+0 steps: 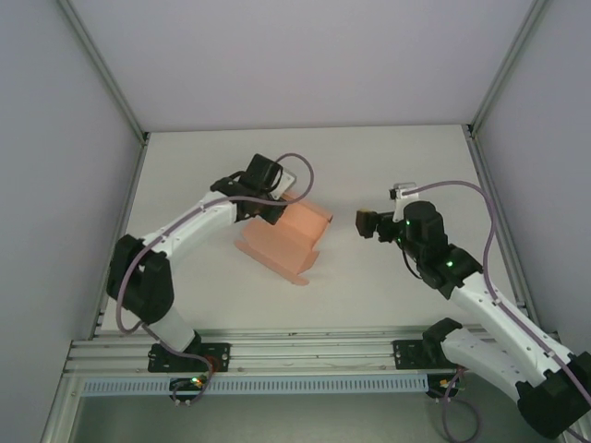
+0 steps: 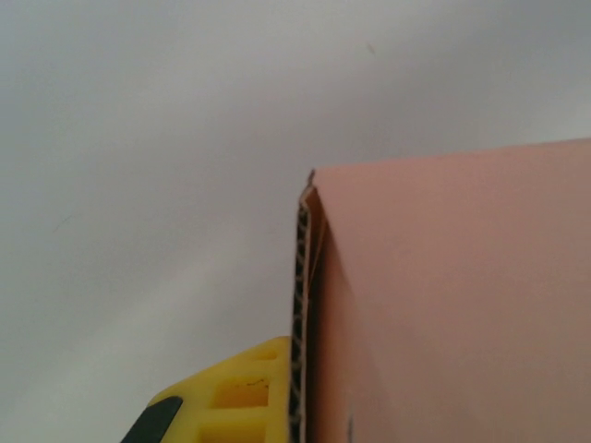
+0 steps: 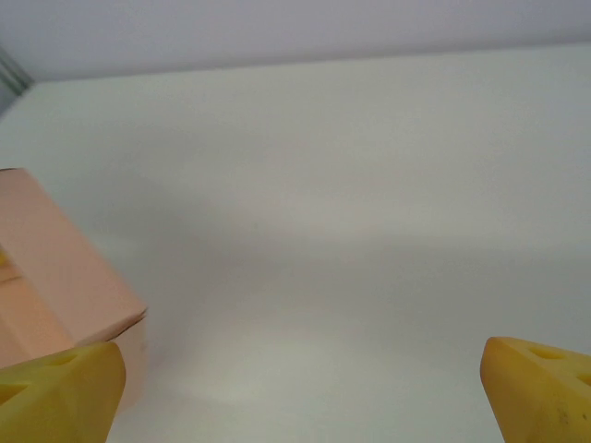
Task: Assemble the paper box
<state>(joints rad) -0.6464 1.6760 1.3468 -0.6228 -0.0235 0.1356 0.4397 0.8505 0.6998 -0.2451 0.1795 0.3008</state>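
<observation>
— Near the middle of the table [image 1: 397, 166], a little to the left, what's that pink thing?

— That's the paper box [image 1: 288, 238]. It's salmon-pink card, partly folded: a raised block with a flat flap sticking out toward the near side.

— Who has hold of it?

— The left hand [image 1: 271, 207]. It sits at the box's far left corner, clenched on a wall of the card. In the left wrist view a yellow finger [image 2: 242, 395] lies right against the card's corrugated edge. The pink face rises beside it on the right.

— And the right hand?

— The right hand [image 1: 363, 224] is released and holds nothing. It hangs just right of the box and points at it, with bare table between the two. In its own wrist view the two yellow fingertips [image 3: 57, 392] stand far apart at the bottom corners, and the box shows at the left edge.

— How is the box held?

— The left hand holds it up above the table, turned at an angle to the table's edges.
</observation>
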